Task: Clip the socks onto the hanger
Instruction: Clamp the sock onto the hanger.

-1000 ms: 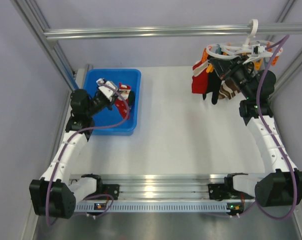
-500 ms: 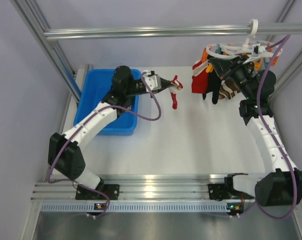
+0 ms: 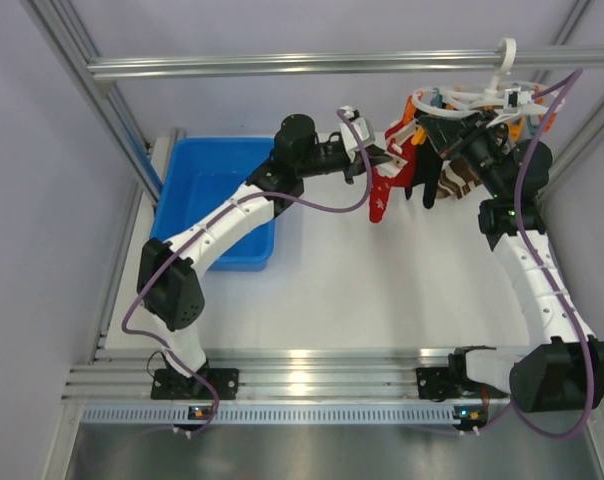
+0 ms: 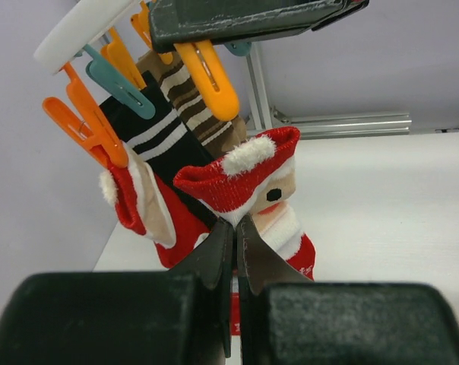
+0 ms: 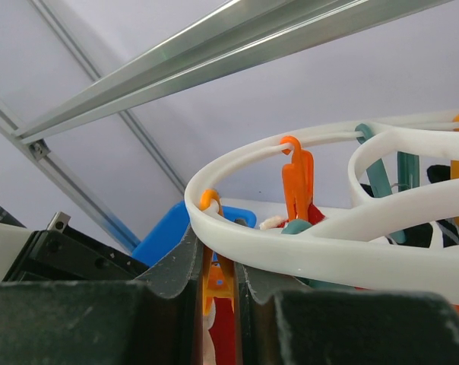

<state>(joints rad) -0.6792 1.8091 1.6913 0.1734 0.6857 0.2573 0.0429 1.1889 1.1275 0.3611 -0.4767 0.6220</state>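
The left gripper (image 4: pixel 235 228) pinches a red festive sock with white trim (image 4: pixel 241 171), held up just left of the white plastic round hanger (image 5: pixel 313 247) above the table's (image 3: pixel 332 290) far right. The right gripper (image 5: pixel 219 266) is closed narrowly on an orange clip peg (image 5: pixel 214 287).

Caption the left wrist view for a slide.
Left gripper, shut on a red Santa sock, holds it beneath an orange peg of the hanger.

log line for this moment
left gripper: shut on red sock, held up beside hanger | right gripper: shut on orange peg | stage: sock not yet clipped
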